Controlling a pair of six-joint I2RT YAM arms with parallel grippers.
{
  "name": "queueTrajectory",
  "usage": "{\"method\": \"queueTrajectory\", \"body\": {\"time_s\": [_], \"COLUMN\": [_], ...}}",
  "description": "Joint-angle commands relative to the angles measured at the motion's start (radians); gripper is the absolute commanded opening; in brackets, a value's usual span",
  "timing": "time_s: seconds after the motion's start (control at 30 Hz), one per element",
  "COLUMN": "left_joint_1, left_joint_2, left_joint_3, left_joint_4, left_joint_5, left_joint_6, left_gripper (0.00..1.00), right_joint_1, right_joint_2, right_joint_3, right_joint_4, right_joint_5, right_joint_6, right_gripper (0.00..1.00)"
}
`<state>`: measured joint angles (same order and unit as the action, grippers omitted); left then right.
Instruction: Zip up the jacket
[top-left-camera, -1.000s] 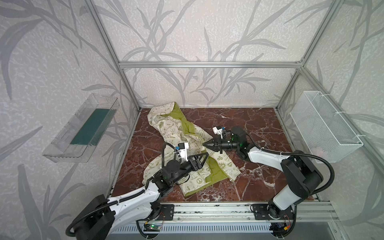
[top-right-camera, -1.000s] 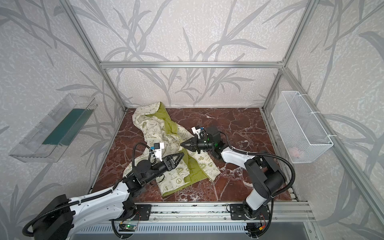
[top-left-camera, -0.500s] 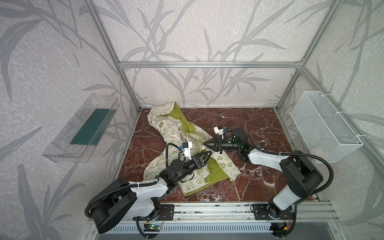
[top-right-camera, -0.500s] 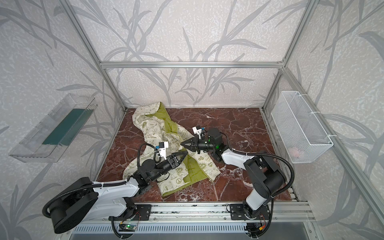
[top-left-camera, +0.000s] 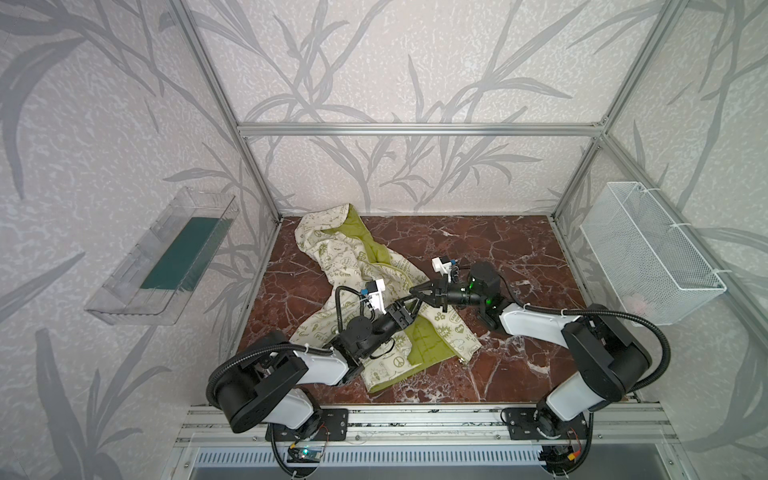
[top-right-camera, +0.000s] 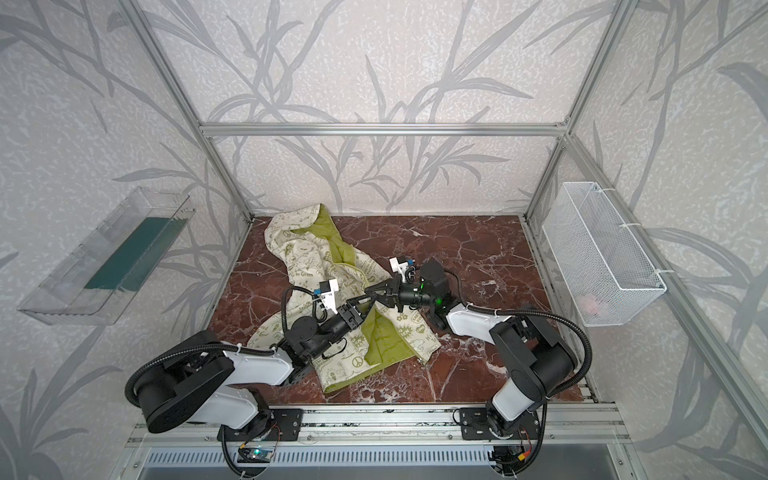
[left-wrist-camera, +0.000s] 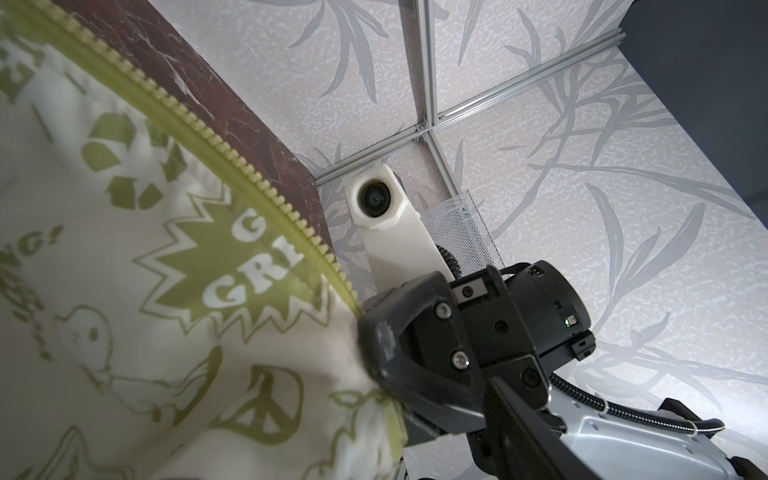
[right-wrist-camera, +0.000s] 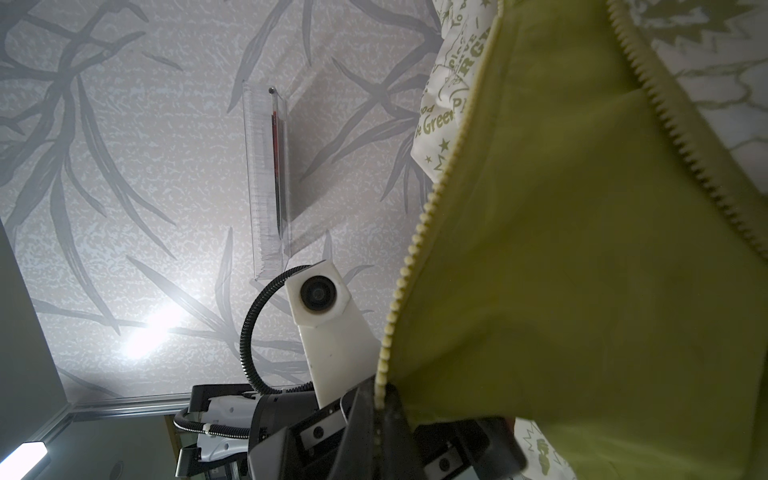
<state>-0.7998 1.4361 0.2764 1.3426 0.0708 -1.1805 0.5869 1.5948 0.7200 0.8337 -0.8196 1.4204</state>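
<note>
- Broadly, the jacket (top-left-camera: 332, 257) lies crumpled on the table (top-left-camera: 519, 249), with its hood (top-left-camera: 320, 224) toward the far left corner and its hem toward my bases.
- My right claw (top-left-camera: 412, 289) is pressed together. In the left wrist view it (left-wrist-camera: 374, 345) pinches the jacket's front edge, just beside the teeth (left-wrist-camera: 199, 124).
- My left claw (top-left-camera: 413, 305) stands spread, just beside the right one, over the middle of the jacket. Both top views show the two tips nearly meeting.
- In the right wrist view one row of teeth (right-wrist-camera: 415, 232) runs down between the left claw's fingers (right-wrist-camera: 361, 419). Whether they touch it I cannot tell.
- Done so far, as I judge it: one front edge is found and gripped, and the other claw is brought up to the same spot.
- Not done: across the lower front the two rows stand well apart, with green lining (right-wrist-camera: 582, 249) open between them.
- No slider shows in any view. Whether the stretch nearer the hood is already joined I cannot tell.
- Left, in my judgement: seat the rows in the slider, hold the hem taut, and draw the slider up. The task looks to be in its early part.
</note>
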Motion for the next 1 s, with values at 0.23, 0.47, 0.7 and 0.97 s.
{"method": "queueTrajectory", "body": {"time_s": [0.23,0.47,0.7,0.97], "left_joint_1": [0.017,0.031,0.037,0.037], "left_joint_2": [-0.045,-0.059,-0.058,-0.083], "left_joint_3": [-0.021,-0.046,-0.070,-0.070], "left_joint_4": [0.071,0.071,0.071,0.070], "left_joint_5": [-0.080,-0.096,-0.115,-0.115], "left_joint_6": [-0.004,-0.016,-0.026,-0.013], "left_gripper": [0.74,0.64,0.54,0.17], "right_joint_1": [-0.002,-0.005,-0.008,-0.009], "right_joint_2": [-0.058,-0.091,-0.102,-0.088], "right_joint_3": [-0.018,-0.027,-0.035,-0.031], "right_joint_4": [0.031,-0.003,-0.007,0.006], "right_joint_5": [0.016,0.022,0.025,0.022], "right_joint_6": [-0.015,-0.031,-0.035,-0.035], "right_gripper": [0.00,0.00,0.00,0.00]}}
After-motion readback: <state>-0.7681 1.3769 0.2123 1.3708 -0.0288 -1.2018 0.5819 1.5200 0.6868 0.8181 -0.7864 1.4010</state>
